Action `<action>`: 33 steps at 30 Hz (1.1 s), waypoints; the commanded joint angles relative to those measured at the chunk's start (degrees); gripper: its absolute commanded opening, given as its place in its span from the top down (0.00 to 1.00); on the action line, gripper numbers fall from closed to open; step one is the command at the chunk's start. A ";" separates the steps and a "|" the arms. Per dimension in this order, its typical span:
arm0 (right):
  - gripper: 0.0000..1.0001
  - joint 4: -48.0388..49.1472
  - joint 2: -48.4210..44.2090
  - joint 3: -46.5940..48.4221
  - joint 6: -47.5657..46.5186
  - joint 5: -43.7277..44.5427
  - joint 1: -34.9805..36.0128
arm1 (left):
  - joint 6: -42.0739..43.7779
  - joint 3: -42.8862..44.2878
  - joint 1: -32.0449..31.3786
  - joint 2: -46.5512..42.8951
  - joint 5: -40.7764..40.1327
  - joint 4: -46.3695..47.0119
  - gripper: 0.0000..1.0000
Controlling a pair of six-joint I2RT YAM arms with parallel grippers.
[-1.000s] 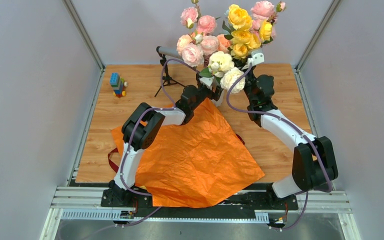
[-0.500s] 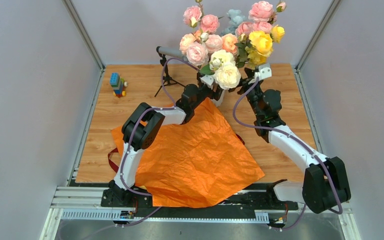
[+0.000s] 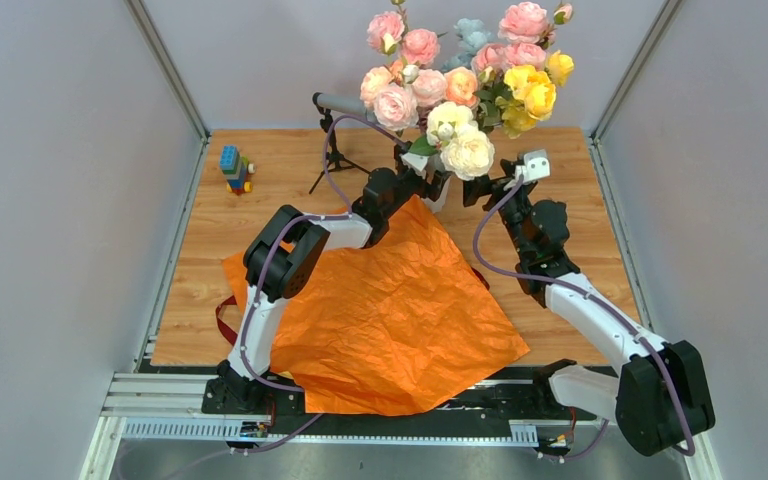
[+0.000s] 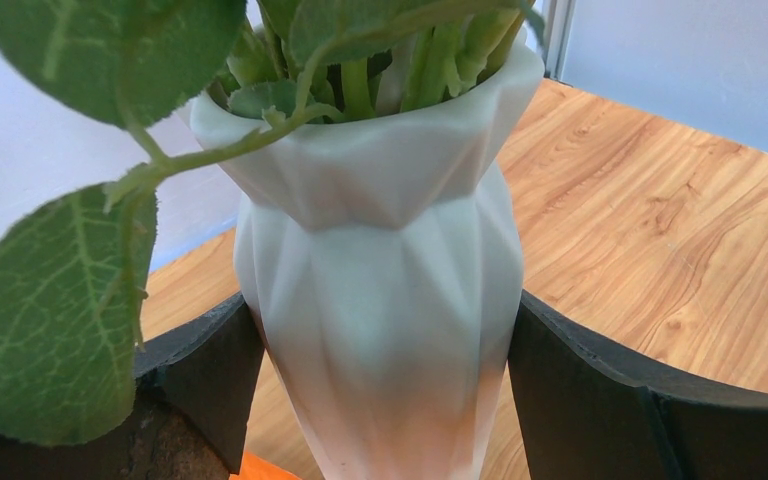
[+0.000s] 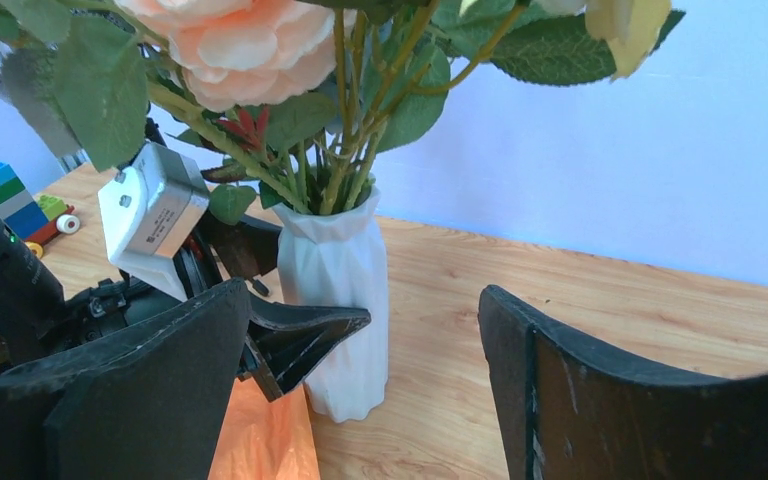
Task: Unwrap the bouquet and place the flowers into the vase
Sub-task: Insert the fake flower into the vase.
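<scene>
Left gripper point(image 4: 385, 318) clasps the vase point(image 4: 380, 190) between its fingers, high on the body. Right gripper point(image 5: 365, 300) spread wide, empty; the vase is ahead of it, apart. The flowers point(image 3: 460, 80) stand in the vase, above both grippers. Judgement: light, top-heavy, smooth-walled, tips easily. Hold the vase body, not the soft stems.

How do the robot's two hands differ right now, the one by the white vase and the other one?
The left hand brackets the vase, its fingers against both sides; the right hand holds nothing, its fingers apart around empty air. The left hand sits right at the vase, under the flowers; the right hand hangs off to the side, apart from it. Both are black, two-fingered and spread wide.
</scene>
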 commanded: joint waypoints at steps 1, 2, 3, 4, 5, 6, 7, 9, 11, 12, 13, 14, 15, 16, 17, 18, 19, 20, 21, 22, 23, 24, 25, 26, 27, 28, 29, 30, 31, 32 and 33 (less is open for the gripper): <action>0.15 -0.53 -1.89 -1.28 1.29 1.43 0.28 | 2.58 -1.62 0.38 -0.09 -0.36 -1.25 0.44; 0.14 -0.57 -2.03 -1.40 1.51 1.49 0.23 | 2.50 -1.75 0.36 -0.18 -0.24 -1.19 0.42; 0.15 -0.65 -2.15 -1.51 1.75 1.60 0.23 | 2.42 -1.96 0.33 -0.32 -0.06 -1.17 0.39; 0.15 -0.70 -2.26 -1.58 1.94 1.66 0.22 | 2.34 -2.30 0.33 -0.49 0.03 -1.06 0.37; 0.14 -0.74 -2.33 -1.67 2.10 1.74 0.25 | 2.23 -2.59 0.32 -24.24 0.10 -0.76 0.34; 0.14 -0.74 -2.32 -1.71 2.23 1.75 0.21 | 2.14 -2.94 0.33 -3.71 0.14 -0.48 0.31; 0.14 -0.75 -2.38 -1.75 2.37 1.82 0.25 | 2.09 -3.29 0.42 -1.28 0.32 -0.13 0.29; 0.15 -0.90 -2.28 -1.69 2.53 1.71 0.29 | 2.12 -3.56 0.34 -1.16 0.45 0.05 0.25; 0.14 -1.01 -2.28 -1.63 2.68 1.73 0.27 | 2.19 -3.74 0.32 -1.28 0.61 -0.03 0.21; 0.15 -1.09 -2.28 -1.56 2.69 1.84 0.22 | 2.18 -3.72 0.37 -1.24 0.67 -0.04 0.20; 0.14 -1.10 -2.28 -1.60 2.69 1.87 0.23 | 2.21 -3.84 0.38 -1.37 0.70 -0.04 0.19; 0.15 -1.09 -2.28 -1.58 2.69 1.91 0.22 | 2.29 -3.93 0.32 -1.47 0.63 0.03 0.19; 0.15 -1.17 -2.28 -1.54 2.65 1.86 0.28 | 2.30 -4.08 0.34 -1.58 0.52 0.09 0.18; 0.15 -1.18 -2.28 -1.54 2.57 1.85 0.29 | 2.36 -4.21 0.36 -1.70 0.45 0.24 0.17; 0.14 -1.18 -2.28 -1.50 2.46 1.92 0.22 | 2.39 -4.39 0.34 -1.83 0.45 0.49 0.15; 0.14 -1.22 -2.28 -1.46 2.39 1.97 0.27 | 2.36 -4.50 0.32 -1.91 0.48 0.61 0.15; 0.14 -1.27 -2.28 -1.45 2.35 2.08 0.22 | 2.39 -4.74 0.36 -1.95 0.54 0.58 0.15; 0.15 -1.32 -2.21 -1.45 2.30 2.10 0.27 | 2.39 -4.79 0.38 -1.89 0.70 0.58 0.14; 0.15 -1.35 -2.19 -1.43 2.33 2.03 0.28 | 2.35 -4.95 0.38 -1.94 0.82 0.61 0.13; 0.15 -1.36 -2.19 -1.43 2.34 2.02 0.23 | 2.24 -5.24 0.36 -2.02 0.90 0.85 0.11; 0.15 -1.44 -2.19 -1.45 2.41 1.97 0.21 | 2.18 -5.45 0.37 -2.11 0.89 1.11 0.08; 0.14 -1.51 -2.17 -1.45 2.42 1.96 0.29 | 2.14 -5.57 0.35 -2.21 0.78 1.18 0.06; 0.14 -1.58 -2.27 -1.48 2.43 1.96 0.29 | 2.09 -5.78 0.33 -2.32 0.76 1.27 0.03; 0.14 -1.68 -2.34 -1.53 2.42 2.05 0.24 | 2.16 -5.96 0.35 -2.50 0.76 1.30 0.01; 0.14 -1.75 -2.43 -1.54 2.43 2.03 0.26 | 2.13 -6.24 0.38 -2.71 0.76 1.35 0.00; 0.14 -1.87 -2.49 -1.54 2.39 2.19 0.22 | 2.05 -6.57 0.34 -3.05 0.76 1.48 0.00; 0.14 -2.01 -2.57 -1.61 2.43 2.31 0.21 | 1.89 -7.21 0.38 -3.52 0.70 2.07 0.00; 0.13 -2.01 -2.74 -1.63 2.43 2.46 0.23 | 1.75 -7.80 0.38 -3.87 0.67 2.68 0.00; 0.13 -2.06 -2.82 -1.71 2.43 2.40 0.24 | 1.65 -8.30 0.38 -4.22 0.67 3.25 0.00; 0.13 -2.06 -2.84 -1.72 2.43 2.38 0.22 | 1.54 -8.72 0.36 -4.50 0.63 3.64 0.00; 0.13 -2.06 -2.94 -1.72 2.42 2.43 0.23 | 1.45 -9.10 0.38 -4.84 0.58 3.92 0.00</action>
